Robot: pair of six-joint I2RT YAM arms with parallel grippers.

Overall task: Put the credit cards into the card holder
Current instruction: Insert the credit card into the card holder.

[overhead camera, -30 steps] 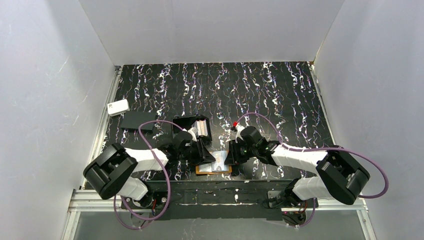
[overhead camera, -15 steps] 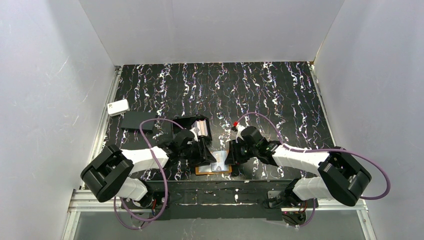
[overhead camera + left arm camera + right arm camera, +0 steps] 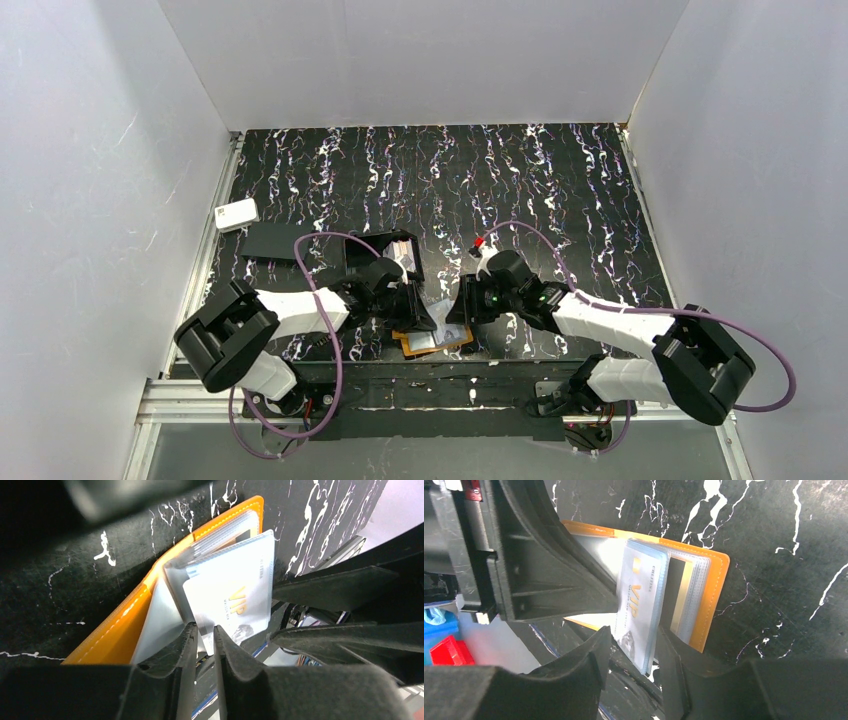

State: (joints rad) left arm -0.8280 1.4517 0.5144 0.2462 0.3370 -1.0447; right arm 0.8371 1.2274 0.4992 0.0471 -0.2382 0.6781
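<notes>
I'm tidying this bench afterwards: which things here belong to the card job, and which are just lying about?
Part of the job:
- card holder, lying open
- VIP credit card, at its clear pockets
- spare credit cards, in the black tray

Lying about:
- white box
- flat black rectangle

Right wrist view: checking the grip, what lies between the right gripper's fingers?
The white VIP card, partly in the card holder; right wrist view shows it.

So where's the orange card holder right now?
In the top view the card holder lies open by the near edge of the table, about the middle, between the left pincer and the right pincer, with the black tray behind it on the left.
</notes>
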